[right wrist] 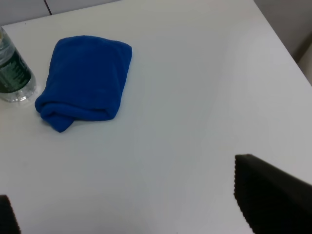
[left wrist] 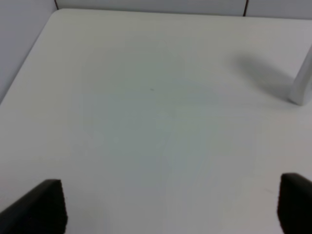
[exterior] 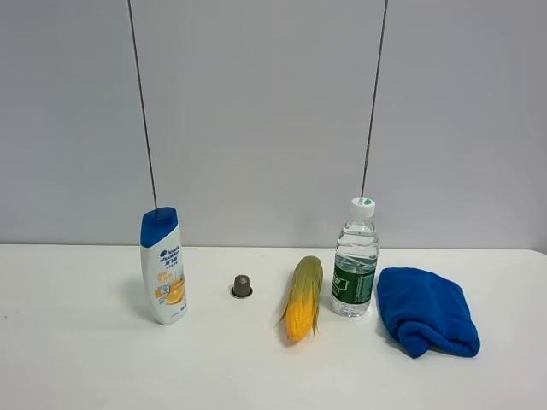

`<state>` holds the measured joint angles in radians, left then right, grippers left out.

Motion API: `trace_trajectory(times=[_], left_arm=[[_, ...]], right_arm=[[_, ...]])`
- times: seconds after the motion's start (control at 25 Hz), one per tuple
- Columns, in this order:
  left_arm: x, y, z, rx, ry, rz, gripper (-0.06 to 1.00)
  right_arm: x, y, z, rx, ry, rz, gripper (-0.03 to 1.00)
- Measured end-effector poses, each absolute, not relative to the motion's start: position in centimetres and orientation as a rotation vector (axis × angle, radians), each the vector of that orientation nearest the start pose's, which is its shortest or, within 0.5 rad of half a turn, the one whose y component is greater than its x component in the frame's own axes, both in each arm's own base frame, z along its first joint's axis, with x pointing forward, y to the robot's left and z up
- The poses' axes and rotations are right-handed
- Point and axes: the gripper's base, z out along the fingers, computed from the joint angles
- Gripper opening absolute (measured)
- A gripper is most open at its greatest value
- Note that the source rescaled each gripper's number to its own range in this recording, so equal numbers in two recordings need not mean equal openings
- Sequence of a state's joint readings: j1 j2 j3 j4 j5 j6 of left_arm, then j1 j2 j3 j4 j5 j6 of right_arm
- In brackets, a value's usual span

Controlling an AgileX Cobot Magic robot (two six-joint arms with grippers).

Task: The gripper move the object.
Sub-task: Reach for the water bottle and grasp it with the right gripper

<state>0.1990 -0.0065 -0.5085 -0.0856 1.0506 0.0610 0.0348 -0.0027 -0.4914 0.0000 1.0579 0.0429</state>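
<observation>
Five things stand in a row across a table (exterior: 85, 367), before a wall (exterior: 256, 111). From the left: a shampoo (exterior: 163, 266), upright; a coffee capsule, well apart on its right; a cob (exterior: 304, 297), lying with one end toward the front edge; a bottle (exterior: 355, 259), upright, just beside the cob on its right and slightly behind it, and a cloth (exterior: 426, 309), just beside the bottle, last on the right. The cloth reaches nearer the front edge than the bottle does.
</observation>
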Motion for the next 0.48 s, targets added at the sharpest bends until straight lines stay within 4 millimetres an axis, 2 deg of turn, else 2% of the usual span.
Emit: trace_trajectory(times=[0.04,0.48], left_arm=[[-0.52,-0.79,28.07,-0.135,2.012,0.063,1.0],[-0.52,-0.79,28.07,-0.135,2.012,0.063,1.0]], right_arm=[[-0.42,-0.01,27.51,0.008,2.048,0.048,0.8],[-0.42,-0.01,27.51,0.008,2.048,0.048,0.8]])
